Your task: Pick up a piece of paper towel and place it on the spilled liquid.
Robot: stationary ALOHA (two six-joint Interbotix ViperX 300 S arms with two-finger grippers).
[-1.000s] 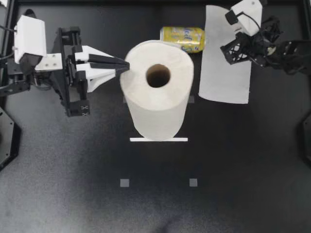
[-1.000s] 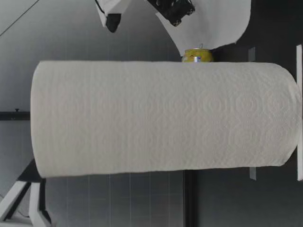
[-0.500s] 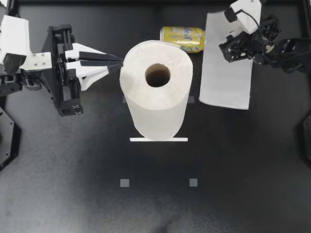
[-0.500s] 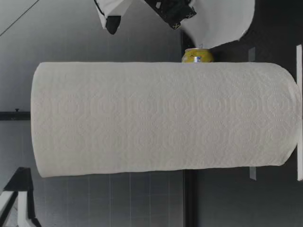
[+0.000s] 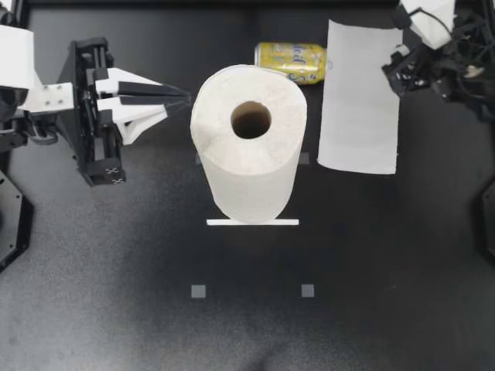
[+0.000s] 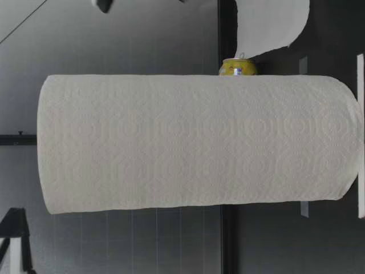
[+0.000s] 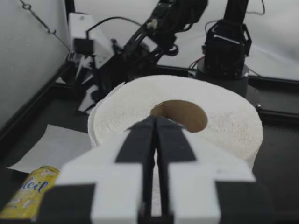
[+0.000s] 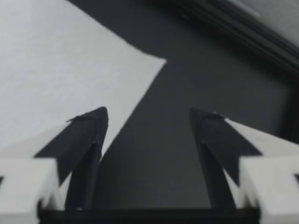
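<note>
A white paper towel sheet (image 5: 358,97) lies flat on the dark table, beside a yellow can (image 5: 291,61) that lies on its side. No liquid shows around it. My right gripper (image 5: 396,71) hovers at the sheet's far right edge; in the right wrist view the right gripper (image 8: 148,114) is open, with nothing between its fingers and the sheet (image 8: 56,70) under one finger. The paper towel roll (image 5: 249,147) stands upright mid-table. My left gripper (image 5: 184,98) is shut and empty, its tips just short of the roll's top rim (image 7: 177,121).
A white strip lies on the table in front of the roll. Small grey squares (image 5: 198,291) mark the table. In the low view the roll (image 6: 199,142) fills most of the sight, with the can (image 6: 238,67) and the sheet (image 6: 274,25) behind it.
My right gripper opened, let go of the sheet and drew back to the right. The sheet settled flat. My left gripper backed away from the roll to the left.
</note>
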